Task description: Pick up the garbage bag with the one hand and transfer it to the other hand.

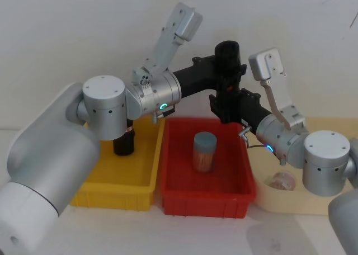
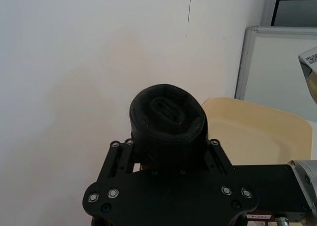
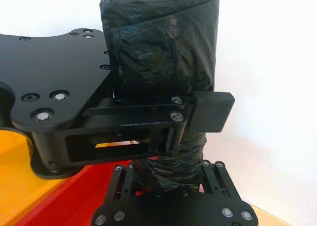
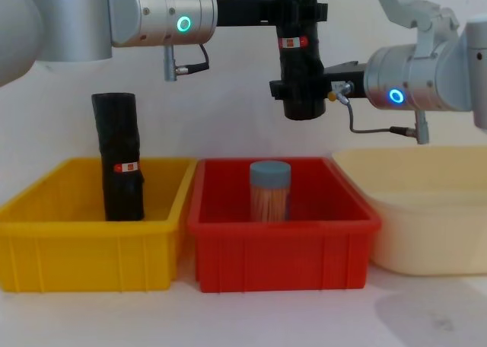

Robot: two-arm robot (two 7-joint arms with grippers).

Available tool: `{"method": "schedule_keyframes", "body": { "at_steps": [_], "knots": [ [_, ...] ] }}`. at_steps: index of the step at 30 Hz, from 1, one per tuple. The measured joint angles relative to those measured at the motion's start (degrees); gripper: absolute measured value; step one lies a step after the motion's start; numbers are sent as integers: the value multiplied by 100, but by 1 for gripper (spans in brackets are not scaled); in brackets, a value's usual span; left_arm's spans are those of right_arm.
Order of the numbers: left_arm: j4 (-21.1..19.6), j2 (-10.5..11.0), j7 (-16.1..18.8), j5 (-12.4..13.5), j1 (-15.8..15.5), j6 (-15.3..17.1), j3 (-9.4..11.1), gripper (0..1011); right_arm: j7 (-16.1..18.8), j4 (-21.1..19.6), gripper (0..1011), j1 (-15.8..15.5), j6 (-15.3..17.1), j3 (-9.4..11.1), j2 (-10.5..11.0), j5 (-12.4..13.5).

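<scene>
The garbage bag (image 4: 298,58) is a black roll held upright in the air above the red bin (image 4: 281,248). The one hand, my left gripper (image 4: 297,12) with the green ring, is letting go of the roll's upper part (image 1: 227,56). The other hand, my right gripper (image 4: 300,88) with the blue ring, is closed around the lower end. In the right wrist view its fingers (image 3: 124,184) hug the roll (image 3: 163,42) just below the left gripper. The left wrist view looks down on the roll's top (image 2: 167,117).
A second black roll (image 4: 120,157) stands in the yellow bin (image 4: 84,256) on the left. A jar with a blue lid (image 4: 270,191) stands in the red bin. A cream tub (image 4: 434,218) on the right holds a small round object (image 1: 281,181).
</scene>
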Motion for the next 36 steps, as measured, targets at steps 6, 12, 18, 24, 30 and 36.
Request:
{"method": "schedule_keyframes", "body": {
  "at_steps": [6, 12, 18, 24, 30, 36],
  "knots": [
    [0, 0, 0, 0, 0, 0, 0, 636, 25, -58, 538, -47, 1, 55, 15, 15],
    [0, -1, 0, 0, 0, 0, 0, 826, 3, -178, 538, -131, 59, 171, 61, 49],
    [0, -1, 0, 1, 0, 0, 0, 990, -133, -339, 538, -262, 173, 360, 163, 72],
    [0, -1, 0, 1, 0, 0, 0, 1001, -309, -508, 538, -426, 327, 590, 307, 78],
    [0, 0, 0, 1, 0, 0, 0, 1001, -473, -639, 537, -580, 511, 789, 444, 73],
    [0, -1, 0, 1, 0, 0, 0, 1001, -644, -771, 538, -798, 795, 1000, 611, 35]
  ]
}}
